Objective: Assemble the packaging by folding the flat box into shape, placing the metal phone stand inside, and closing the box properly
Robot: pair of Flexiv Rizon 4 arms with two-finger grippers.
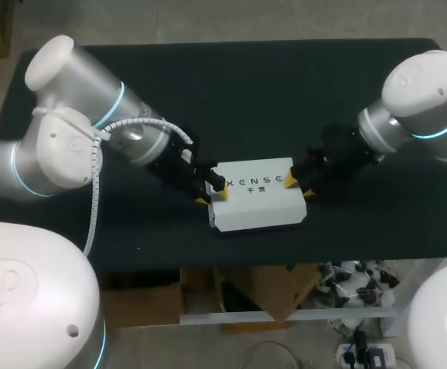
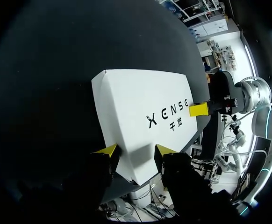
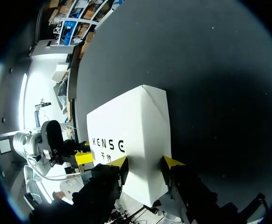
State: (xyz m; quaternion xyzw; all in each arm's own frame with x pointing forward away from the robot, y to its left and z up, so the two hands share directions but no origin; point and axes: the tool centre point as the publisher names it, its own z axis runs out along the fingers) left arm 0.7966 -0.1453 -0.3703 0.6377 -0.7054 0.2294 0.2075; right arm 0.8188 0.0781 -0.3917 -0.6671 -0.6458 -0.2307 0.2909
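Left claw [image 2: 137, 150] sat at the white box's [image 2: 136, 98] left end on the bench [image 1: 231, 92], right claw [image 3: 146, 162] at its right end; I couldn't tell whether either one gripped it.

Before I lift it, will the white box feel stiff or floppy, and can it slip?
The white box is probably light and bendable: it looks like thin folded card. Lying flat and wide, it should not tip. Its smooth faces may slip, so the left claw and right claw at its ends seem sensible.
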